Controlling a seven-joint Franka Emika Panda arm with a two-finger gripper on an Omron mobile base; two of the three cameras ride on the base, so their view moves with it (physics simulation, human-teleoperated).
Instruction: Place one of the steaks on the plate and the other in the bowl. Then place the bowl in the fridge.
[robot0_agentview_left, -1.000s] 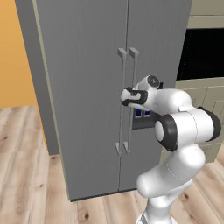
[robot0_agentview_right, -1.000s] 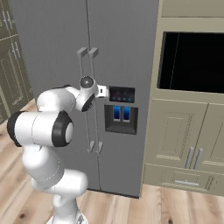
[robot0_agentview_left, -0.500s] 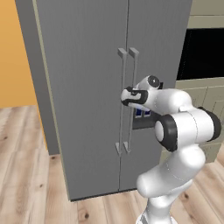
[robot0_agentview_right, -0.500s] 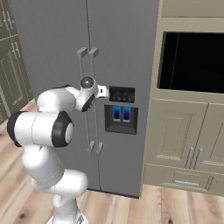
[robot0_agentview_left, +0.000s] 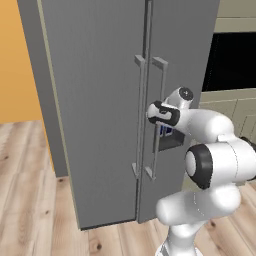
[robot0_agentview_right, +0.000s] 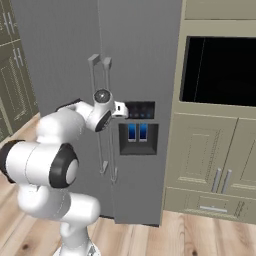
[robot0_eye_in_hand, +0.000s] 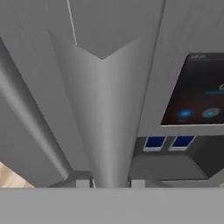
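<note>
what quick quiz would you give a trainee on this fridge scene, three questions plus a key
1. True or false: both doors of the tall grey double-door fridge stand open.
2. What is the dark two-finger gripper closed on? A) the long grey vertical handle of the fridge's right door; B) the left door's handle; C) a cream cabinet drawer pull.
3. Fill in: the dark dispenser panel with two blue lights is set into the fridge's ___ door.

Key: 1 false, only the right one is, slightly; 2 A; 3 right.
</note>
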